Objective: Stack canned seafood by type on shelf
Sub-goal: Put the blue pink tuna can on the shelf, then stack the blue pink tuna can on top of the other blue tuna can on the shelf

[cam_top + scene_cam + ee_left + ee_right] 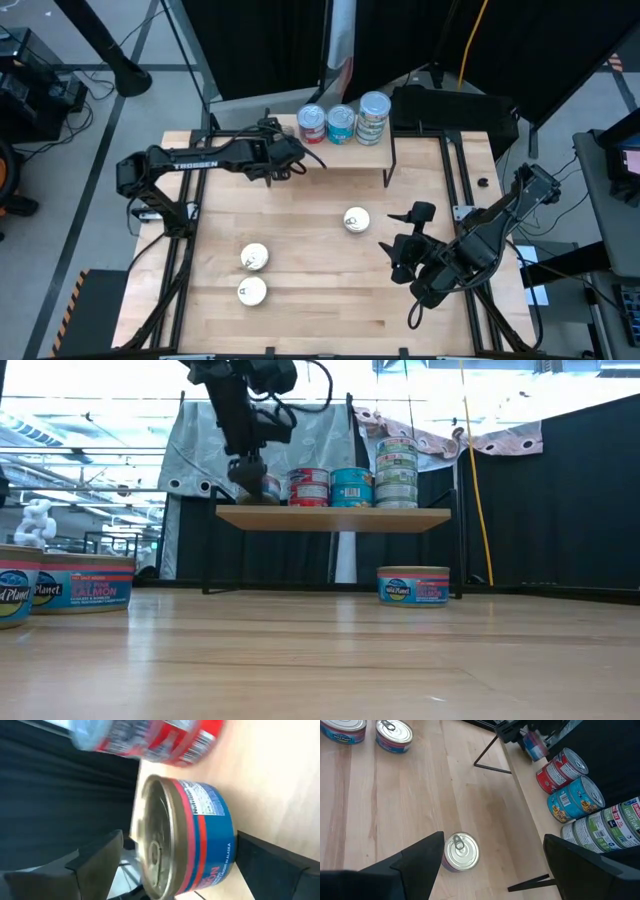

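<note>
Closest to our left wrist camera sits a blue-and-red salmon tin (187, 837), standing on the shelf (350, 155) between the two dark fingers (97, 865) of our left hand (283, 158). We see that hand spread wide, a gap showing on the left side of the tin, so we hold nothing. Its metal lid with a pull ring faces the camera; the side is blue with a red band and white print.

Just beside it on the shelf stands a red-sided stack (313, 123), then a teal stack (341, 123), then a taller green-and-white stack (374, 117), all in a row along the shelf's back edge. From the low view the shelf is a light wooden top on thin black legs.

Down on the surface (310, 215) lie three loose tins: one (356, 219) near the middle, two more (254, 257) (251, 291) close together toward the front left.

Our right hand (402, 245) waits above the surface's right side, its fingers wide apart and empty.
</note>
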You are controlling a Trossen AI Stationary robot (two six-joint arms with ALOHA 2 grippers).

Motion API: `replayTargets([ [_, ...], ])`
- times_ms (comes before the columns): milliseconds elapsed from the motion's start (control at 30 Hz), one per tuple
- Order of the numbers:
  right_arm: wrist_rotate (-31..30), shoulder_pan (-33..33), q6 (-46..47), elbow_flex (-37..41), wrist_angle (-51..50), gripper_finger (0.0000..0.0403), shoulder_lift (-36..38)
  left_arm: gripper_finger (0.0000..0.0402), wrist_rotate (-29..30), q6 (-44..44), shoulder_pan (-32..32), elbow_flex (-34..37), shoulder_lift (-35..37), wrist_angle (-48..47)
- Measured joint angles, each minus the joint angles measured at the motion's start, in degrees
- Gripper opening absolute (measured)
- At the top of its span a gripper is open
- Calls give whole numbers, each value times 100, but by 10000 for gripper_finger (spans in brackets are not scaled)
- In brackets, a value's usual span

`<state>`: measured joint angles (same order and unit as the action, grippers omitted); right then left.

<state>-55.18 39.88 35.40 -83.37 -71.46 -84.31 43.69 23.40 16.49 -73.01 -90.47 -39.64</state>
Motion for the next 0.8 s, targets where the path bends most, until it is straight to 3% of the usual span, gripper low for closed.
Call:
replayTargets([
  [300, 2, 0, 0, 1, 48, 331, 0, 366, -1348, -172, 214, -4, 172, 56],
  [467, 171, 0, 42, 2, 55, 331, -2, 366, -1089, -234, 242, 0, 261, -106],
  [633, 190, 0, 46, 2, 43, 331, -4, 360, -130, -307, -125, -10, 715, -244],
  [800, 149, 0, 9, 2, 28, 331, -4, 354, -169, -554, -358, -4, 992, -385],
])
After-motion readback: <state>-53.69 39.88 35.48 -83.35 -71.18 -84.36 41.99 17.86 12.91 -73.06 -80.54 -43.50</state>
